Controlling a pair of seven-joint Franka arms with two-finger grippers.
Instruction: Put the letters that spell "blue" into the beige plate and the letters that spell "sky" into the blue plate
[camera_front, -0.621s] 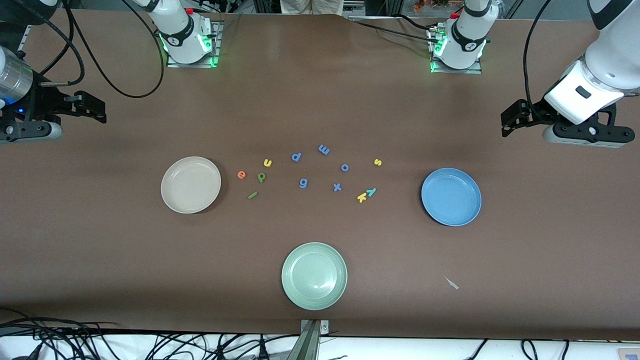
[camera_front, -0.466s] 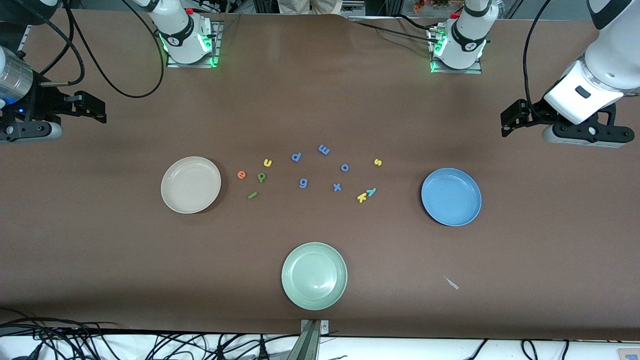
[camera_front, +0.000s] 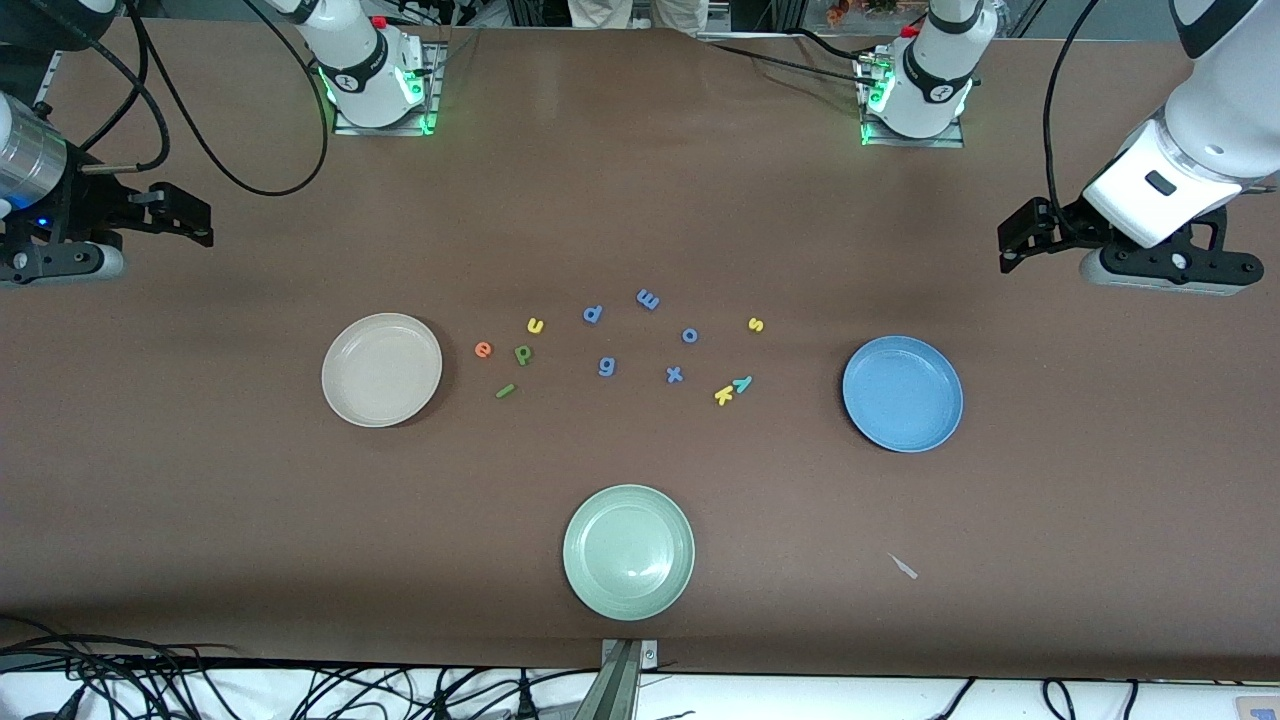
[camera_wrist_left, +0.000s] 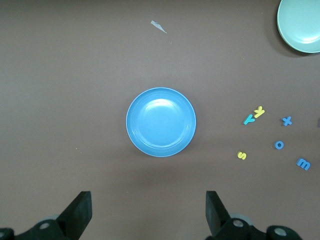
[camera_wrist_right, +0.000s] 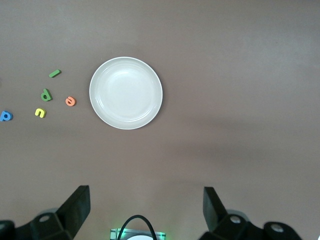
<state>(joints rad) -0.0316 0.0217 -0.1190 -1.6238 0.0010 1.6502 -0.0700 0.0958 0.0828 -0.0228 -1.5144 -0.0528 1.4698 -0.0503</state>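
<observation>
You have a brown surface (camera_front: 640, 200) with nothing sorted yet: both plates are bare and all the foam letters lie loose between them. The beige plate (camera_front: 381, 369) sits toward the right arm's end, and the four letters for "blue" cluster just beside it: the orange "e" (camera_front: 483, 349), the yellow "u" (camera_front: 536, 325), the dark green "b" (camera_front: 522, 354) and the green bar "l" (camera_front: 505, 391), which lies nearest the front camera of the four. The blue plate (camera_front: 902, 393) sits toward the left arm's end; near it lie the yellow "s" (camera_front: 756, 324) on its own and, nearer the front camera, the yellow "k" (camera_front: 724, 396) touching the teal "y" (camera_front: 742, 383). Blue letters (camera_front: 648, 299) are scattered in the middle and a pale green plate (camera_front: 628, 551) lies nearest the front camera; leave these alone. The right pincer (camera_wrist_right: 145, 210) hangs high over the right arm's end of the surface with its fingers wide apart and nothing in them; the left pincer (camera_wrist_left: 147, 212) hangs likewise over the left arm's end, fingers spread and unloaded. The step in hand is likely the first reach. To do it well, you should give each arm its nearer group, come straight down over one letter at a time, and close across a thin stroke so the flat foam lifts cleanly. Take the lone "s" or "e" first; for the touching pair, set the fingers so they grip only one and do not drag its neighbour.
</observation>
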